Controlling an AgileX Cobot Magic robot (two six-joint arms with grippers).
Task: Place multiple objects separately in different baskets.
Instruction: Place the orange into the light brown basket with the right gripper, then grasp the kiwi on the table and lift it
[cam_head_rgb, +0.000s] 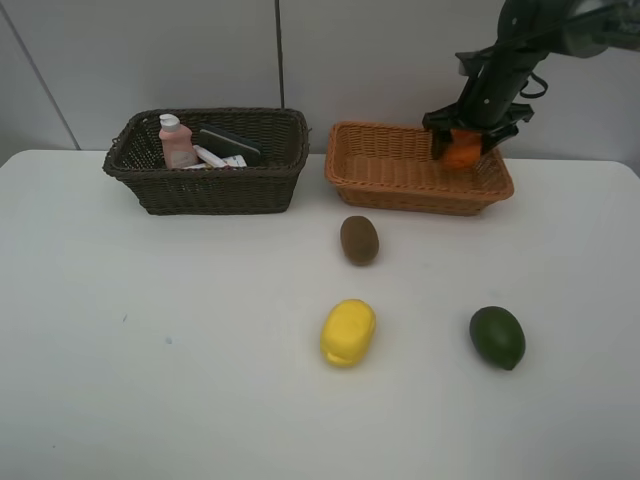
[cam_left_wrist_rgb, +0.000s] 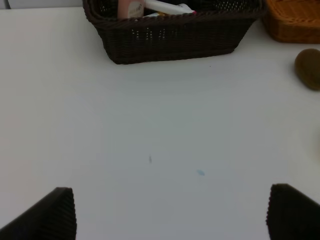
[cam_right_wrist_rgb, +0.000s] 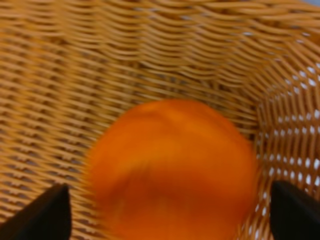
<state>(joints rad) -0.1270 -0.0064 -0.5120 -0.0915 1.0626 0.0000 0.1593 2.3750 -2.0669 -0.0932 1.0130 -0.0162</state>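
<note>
My right gripper (cam_head_rgb: 462, 138) hangs over the right end of the orange-tan basket (cam_head_rgb: 400, 188). The orange (cam_head_rgb: 461, 149) sits between its spread fingers. In the right wrist view the orange (cam_right_wrist_rgb: 172, 170) is blurred and a gap shows on each side of it, so the jaws are open. On the table lie the kiwi (cam_head_rgb: 359, 240), lemon (cam_head_rgb: 348, 332) and avocado (cam_head_rgb: 497, 337). The dark brown basket (cam_head_rgb: 210, 188) holds the pink bottle (cam_head_rgb: 177, 141), the marker (cam_head_rgb: 215, 157) and a dark block (cam_head_rgb: 228, 145). My left gripper (cam_left_wrist_rgb: 172, 215) is open over bare table.
The white table (cam_head_rgb: 150, 350) runs back to a grey wall. The two baskets stand side by side at the rear with a narrow gap between them. The left wrist view shows the dark basket (cam_left_wrist_rgb: 170, 40) and the kiwi (cam_left_wrist_rgb: 308, 67).
</note>
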